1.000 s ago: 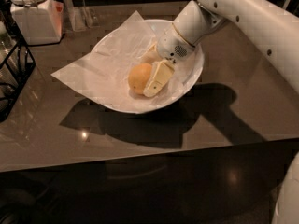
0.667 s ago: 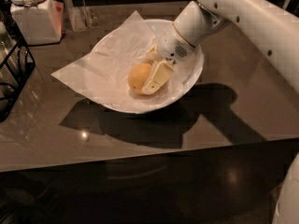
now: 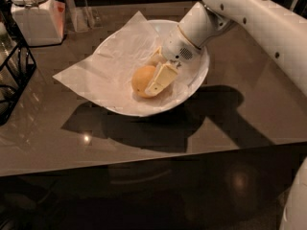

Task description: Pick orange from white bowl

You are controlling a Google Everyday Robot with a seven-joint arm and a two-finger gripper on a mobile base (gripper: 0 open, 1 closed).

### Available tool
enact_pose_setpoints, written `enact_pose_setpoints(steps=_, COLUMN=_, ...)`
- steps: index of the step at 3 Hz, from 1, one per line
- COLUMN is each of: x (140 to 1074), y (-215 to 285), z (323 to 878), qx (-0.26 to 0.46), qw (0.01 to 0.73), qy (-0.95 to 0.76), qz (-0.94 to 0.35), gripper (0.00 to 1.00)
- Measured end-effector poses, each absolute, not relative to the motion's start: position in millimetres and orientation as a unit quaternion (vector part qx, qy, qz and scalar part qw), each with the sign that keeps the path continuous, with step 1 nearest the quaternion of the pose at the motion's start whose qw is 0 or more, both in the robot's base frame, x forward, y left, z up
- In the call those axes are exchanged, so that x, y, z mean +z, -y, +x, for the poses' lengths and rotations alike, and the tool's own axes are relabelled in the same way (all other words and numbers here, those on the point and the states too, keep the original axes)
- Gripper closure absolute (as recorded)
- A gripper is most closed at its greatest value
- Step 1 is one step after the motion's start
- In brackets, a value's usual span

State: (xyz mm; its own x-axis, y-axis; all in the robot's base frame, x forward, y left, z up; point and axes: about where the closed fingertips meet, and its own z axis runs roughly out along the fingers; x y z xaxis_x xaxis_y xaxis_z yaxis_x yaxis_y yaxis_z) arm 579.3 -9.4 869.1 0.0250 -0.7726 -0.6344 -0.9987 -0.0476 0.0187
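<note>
The orange lies in the white bowl on its crinkled white paper sheet, near the bowl's middle. My gripper reaches down into the bowl from the upper right. Its two cream fingers straddle the orange. The near finger lies against the orange's right front side and the far finger sits behind it. The fingers look closed against the fruit, which still rests in the bowl.
A white lidded jar stands at the back left. A black wire rack is at the left edge. The paper sheet sticks out past the bowl's left rim above the brown table. My white arm spans the upper right.
</note>
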Motion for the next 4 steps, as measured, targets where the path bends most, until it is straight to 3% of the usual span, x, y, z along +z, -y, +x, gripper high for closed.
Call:
enact_pose_setpoints(steps=1, x=867, y=10, z=579, qx=0.251, qw=0.225, qy=-0.654, qz=-0.678, gripper=0.96)
enact_pose_setpoints(steps=3, x=873, y=10, z=578, qx=0.247, qw=0.236, qy=-0.65, qz=-0.678, gripper=1.0)
enact_pose_setpoints(steps=4, x=909, y=5, z=574, qx=0.243, qw=0.291, qy=-0.624, qz=-0.683, gripper=1.0)
